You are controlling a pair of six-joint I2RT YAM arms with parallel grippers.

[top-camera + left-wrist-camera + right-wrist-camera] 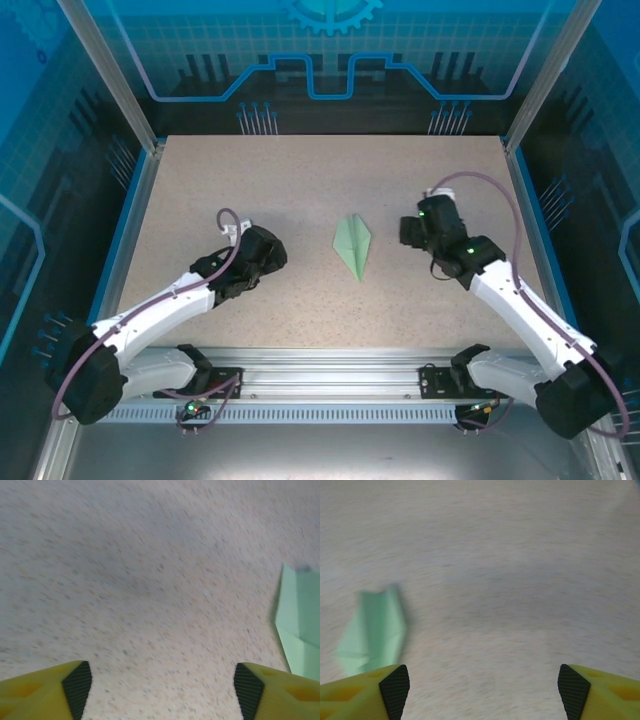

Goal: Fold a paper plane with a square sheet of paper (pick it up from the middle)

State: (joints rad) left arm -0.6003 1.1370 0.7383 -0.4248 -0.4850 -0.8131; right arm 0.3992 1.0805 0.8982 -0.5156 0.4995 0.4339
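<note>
The paper plane point(353, 247) lies flat at the centre of the top view, between the arms and touching neither. It looks featherlight, thin and easily crushed, and its layered middle crease is probably the firmest place to pinch. The speckled table point(300, 180) looks matte. The left gripper point(160, 690) and right gripper point(482, 690) both gape wide and empty.

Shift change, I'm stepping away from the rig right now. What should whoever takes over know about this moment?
The left hand is open and empty, over bare table to the left of the paper plane.
The right hand is open and empty, to the right of the plane.
The plane lies flat mid-table between the two hands, touched by neither.
Done: the folding looks complete.
Left: probably only parking the arms.
</note>
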